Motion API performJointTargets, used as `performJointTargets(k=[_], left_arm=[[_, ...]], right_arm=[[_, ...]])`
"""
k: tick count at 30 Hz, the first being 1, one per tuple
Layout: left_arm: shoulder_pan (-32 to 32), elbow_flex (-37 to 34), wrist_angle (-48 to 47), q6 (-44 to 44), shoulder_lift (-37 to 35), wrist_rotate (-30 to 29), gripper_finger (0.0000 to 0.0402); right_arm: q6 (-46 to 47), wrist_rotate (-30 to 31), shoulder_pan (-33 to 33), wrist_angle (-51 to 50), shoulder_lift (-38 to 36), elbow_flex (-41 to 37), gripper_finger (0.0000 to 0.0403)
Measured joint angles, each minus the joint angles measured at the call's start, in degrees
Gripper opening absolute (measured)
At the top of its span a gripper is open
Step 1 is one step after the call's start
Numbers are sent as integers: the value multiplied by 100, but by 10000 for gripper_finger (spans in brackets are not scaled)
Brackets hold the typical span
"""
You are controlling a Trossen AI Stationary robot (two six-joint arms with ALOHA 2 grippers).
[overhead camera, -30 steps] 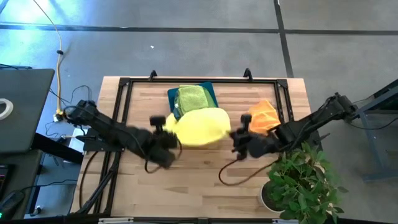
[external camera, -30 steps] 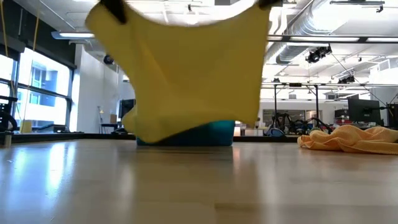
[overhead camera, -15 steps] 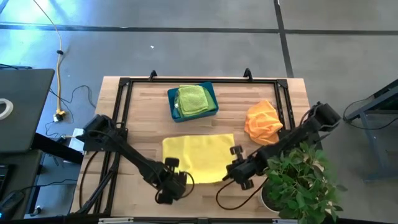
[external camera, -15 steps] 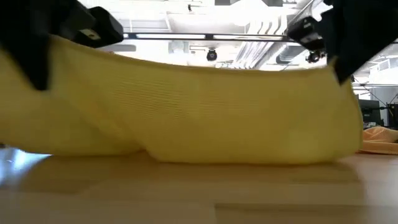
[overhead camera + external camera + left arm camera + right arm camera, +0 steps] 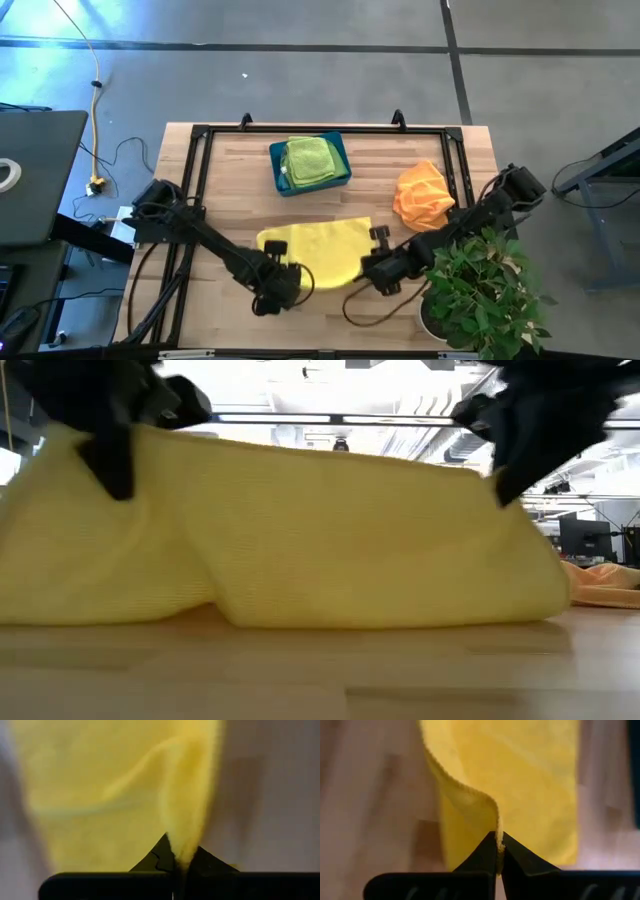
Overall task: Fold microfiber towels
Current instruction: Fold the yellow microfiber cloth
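Observation:
A yellow microfiber towel (image 5: 315, 250) lies across the middle of the table, its far part on the wood and its near edge raised. My left gripper (image 5: 283, 278) is shut on its near left corner and my right gripper (image 5: 374, 266) on its near right corner. In the low view the towel (image 5: 300, 540) hangs as a wide sheet between both grippers, its lower part on the table. A lime green towel (image 5: 309, 158) lies folded in a teal bin (image 5: 342, 170). An orange towel (image 5: 422, 195) lies crumpled at the right. My left gripper pinches the yellow towel's near left corner (image 5: 181, 854) between its two fingers, coming steeply from above. The cloth runs from the fingers down to the table with a loose fold in it. My right gripper pinches the near right corner by its stitched edge (image 5: 496, 836) between its two fingertips, slanting down from above. The corner is lifted off the wood and the edge curls away from the fingers.
A potted plant (image 5: 485, 290) stands at the near right corner, close to my right arm. A black frame (image 5: 200, 160) runs around the table's far part. Bare wood (image 5: 320, 320) shows along the near edge.
Both grippers have come down and toward the table's near edge with the yellow towel, tipping to point more steeply down. The towel hung high over the table; its far part now lies spread on the wood, while the near edge stays raised in the grippers.

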Motion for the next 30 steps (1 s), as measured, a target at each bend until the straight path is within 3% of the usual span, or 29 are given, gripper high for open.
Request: performJointTargets(k=[7, 18, 30], left_arm=[[480, -109, -500, 208, 42, -565, 0], [1250, -709, -676, 452, 46, -717, 0], [1797, -723, -660, 701, 61, -746, 1]], right_arm=[[-195, 211, -691, -194, 178, 0, 3], [-543, 311, -1523, -210, 268, 0, 3], [-584, 352, -1944, -196, 588, -2, 3]])
